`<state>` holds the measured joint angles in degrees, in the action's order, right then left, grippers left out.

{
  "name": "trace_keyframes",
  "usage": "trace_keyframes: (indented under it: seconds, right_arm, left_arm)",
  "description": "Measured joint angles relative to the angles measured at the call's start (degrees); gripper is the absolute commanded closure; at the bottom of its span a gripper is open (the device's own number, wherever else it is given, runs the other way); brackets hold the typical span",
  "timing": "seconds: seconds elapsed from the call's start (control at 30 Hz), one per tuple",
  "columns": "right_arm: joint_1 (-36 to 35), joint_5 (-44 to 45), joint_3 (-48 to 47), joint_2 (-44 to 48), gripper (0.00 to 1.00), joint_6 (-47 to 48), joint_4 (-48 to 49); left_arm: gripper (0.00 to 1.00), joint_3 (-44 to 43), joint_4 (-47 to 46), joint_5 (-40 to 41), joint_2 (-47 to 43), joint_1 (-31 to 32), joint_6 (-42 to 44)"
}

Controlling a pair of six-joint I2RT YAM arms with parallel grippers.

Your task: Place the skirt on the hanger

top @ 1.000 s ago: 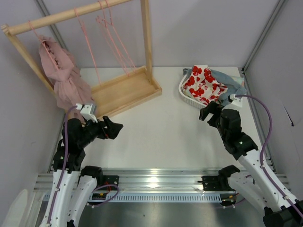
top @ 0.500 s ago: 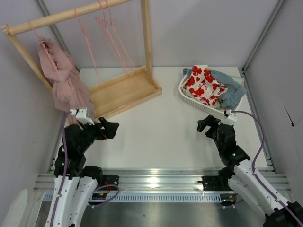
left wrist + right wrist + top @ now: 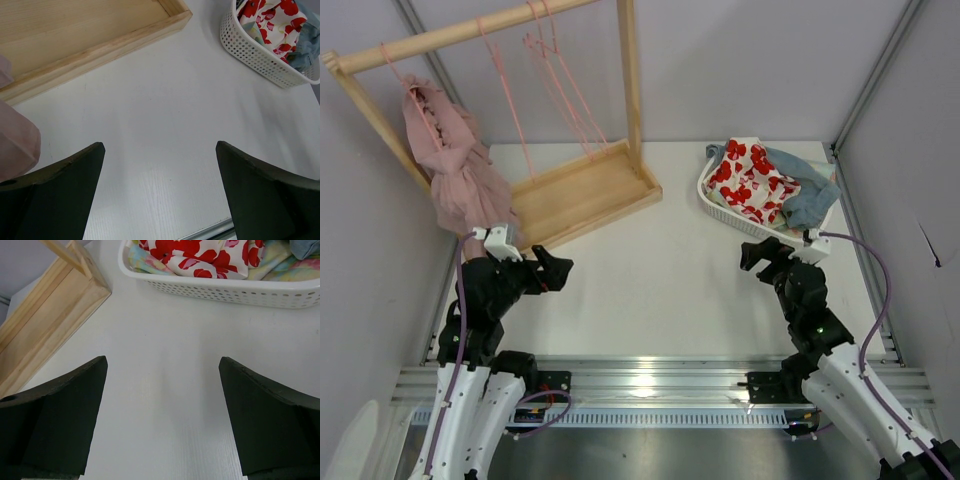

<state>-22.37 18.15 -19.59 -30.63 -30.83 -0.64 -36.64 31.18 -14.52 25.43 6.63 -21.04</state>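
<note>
over the white table (image 3: 670,270) left pincer (image 3: 159,146) and right pincer (image 3: 162,360) gape empty; skirt (image 3: 458,175) hangs on hanger (image 3: 398,68).

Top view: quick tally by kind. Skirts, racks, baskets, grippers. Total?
Pink skirt: 1
Wooden rack: 1
White basket: 1
Grippers: 2, the left gripper and the right gripper, both open
Total: 5

A wooden rack (image 3: 582,190) stands at the upper left of the white tabletop (image 3: 660,270). At the upper right, a white perforated basket (image 3: 720,213) holds a red-flowered cloth (image 3: 750,180) and a blue-grey garment (image 3: 810,200).
</note>
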Motion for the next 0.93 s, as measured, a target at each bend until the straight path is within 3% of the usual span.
trace_keyframes:
  seconds: [0.93]
  right_arm:
    - [0.00,-0.22,-2.64,-5.18,0.01,0.02,0.20]
  left_arm:
    - [0.01,0.11,-0.22,-0.02,0.02,0.24,0.02]
